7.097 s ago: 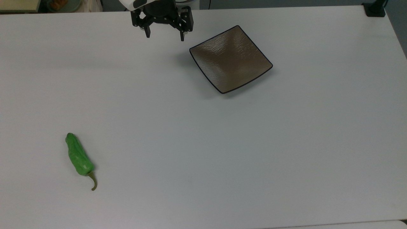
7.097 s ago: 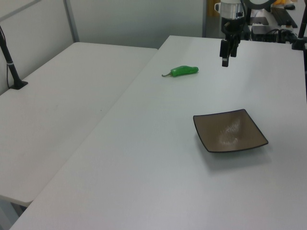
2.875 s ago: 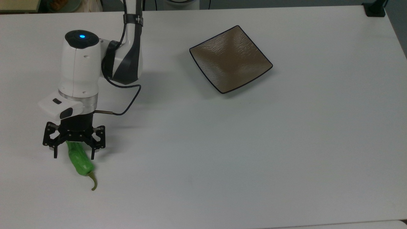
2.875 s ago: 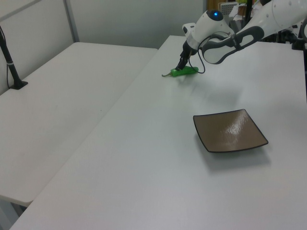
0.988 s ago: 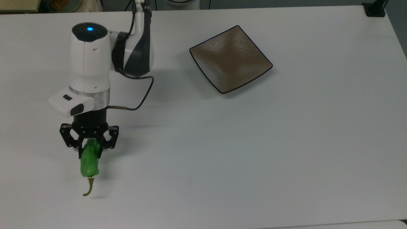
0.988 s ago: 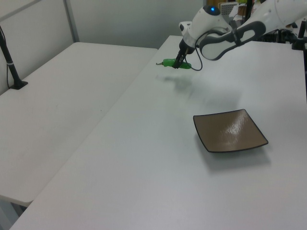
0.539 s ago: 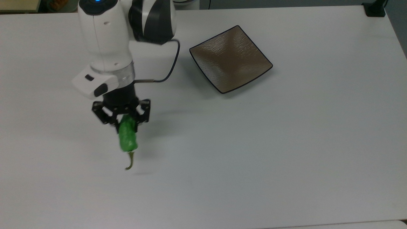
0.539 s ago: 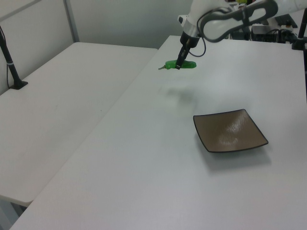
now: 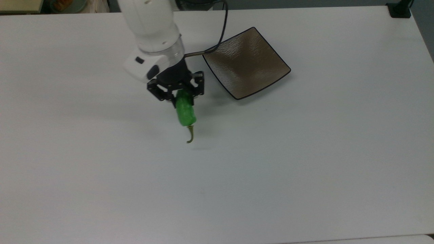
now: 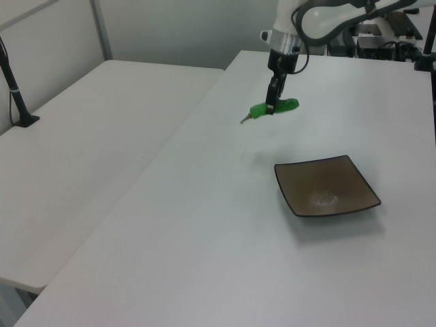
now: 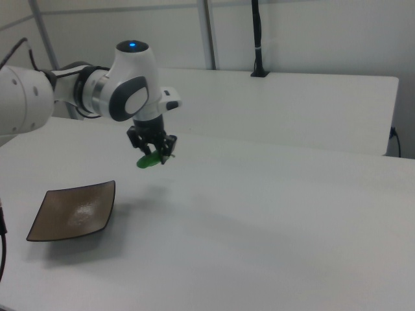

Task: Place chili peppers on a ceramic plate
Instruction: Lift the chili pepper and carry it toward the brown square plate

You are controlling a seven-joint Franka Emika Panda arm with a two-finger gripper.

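I see my gripper (image 9: 180,96) in the upper middle of the top view, and its 2 fingers are squeezed onto the middle of the green chili pepper (image 9: 185,113). The pepper sticks out toward the bottom of the top view, with its thin curved stem (image 9: 191,134) at the far tip. In the left view the gripper (image 10: 270,109) hangs in the upper middle of the frame and the pepper (image 10: 272,107) is up in the air, lying almost flat, with a soft shadow on the white table (image 10: 225,225) under it. In the right view the gripper (image 11: 155,154) sits in the upper left part of the frame, and the pepper (image 11: 148,160) pokes out below it, off the table. The ceramic plate (image 9: 246,63) is just to the right of my gripper in the top view, turned so it looks like a diamond, and a black cable crosses near its left corner. The pepper is near the plate but not over it; they are apart. In the left view the plate (image 10: 325,184) lies lower and to the right of the pepper. In the right view the plate (image 11: 72,209) is at the lower left, below the pepper.
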